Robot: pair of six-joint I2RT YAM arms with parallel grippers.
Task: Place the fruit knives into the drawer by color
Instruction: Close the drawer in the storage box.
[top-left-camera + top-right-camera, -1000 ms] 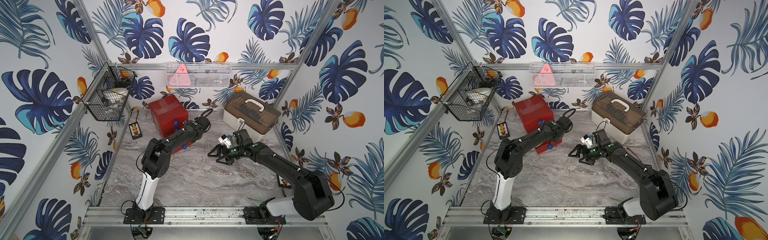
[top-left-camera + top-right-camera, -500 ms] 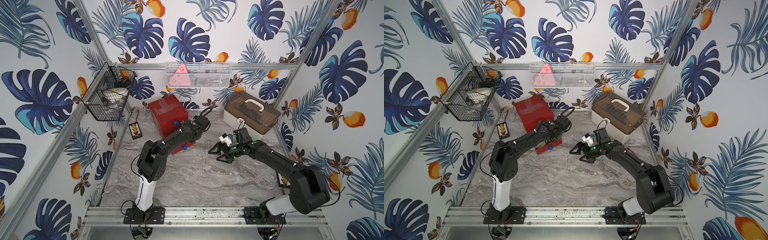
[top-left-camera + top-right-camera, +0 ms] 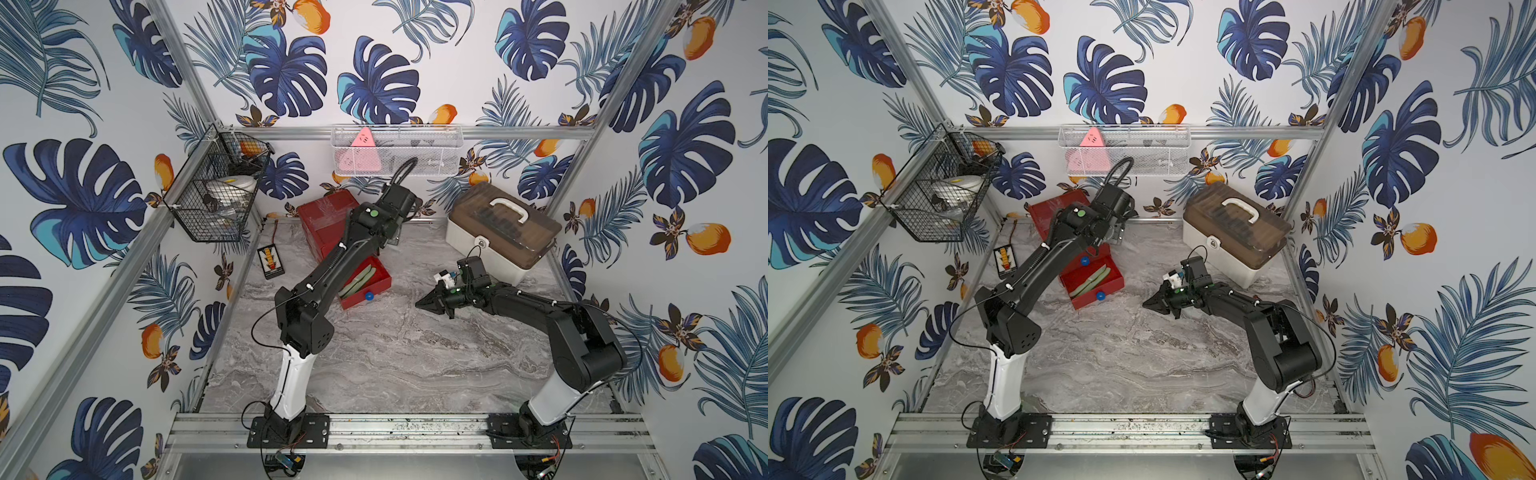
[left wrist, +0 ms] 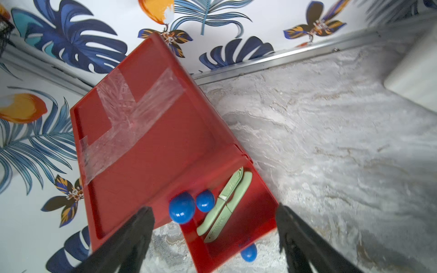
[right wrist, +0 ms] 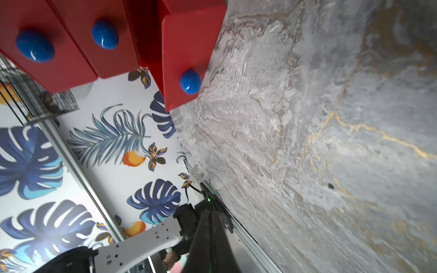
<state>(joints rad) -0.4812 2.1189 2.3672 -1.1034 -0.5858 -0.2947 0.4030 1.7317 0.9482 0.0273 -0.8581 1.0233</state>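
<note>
On the near half of the marble table (image 3: 395,365) the right gripper (image 3: 419,304) hangs low with its jaws pressed together on nothing, pointing left at the red chest's pulled-out bottom drawer (image 3: 384,277). Two pale green fruit knives (image 3: 360,279) lie side by side inside that drawer, and its blue knob (image 3: 369,296) faces the near side. Behind it stands the red chest of drawers (image 3: 326,218), its top patched with clear tape (image 4: 132,113). The left gripper (image 4: 212,209) hovers above the chest with its jaws spread wide and empty, looking down on the knives. Far right sits a beige case (image 3: 498,237) with a white handle.
</note>
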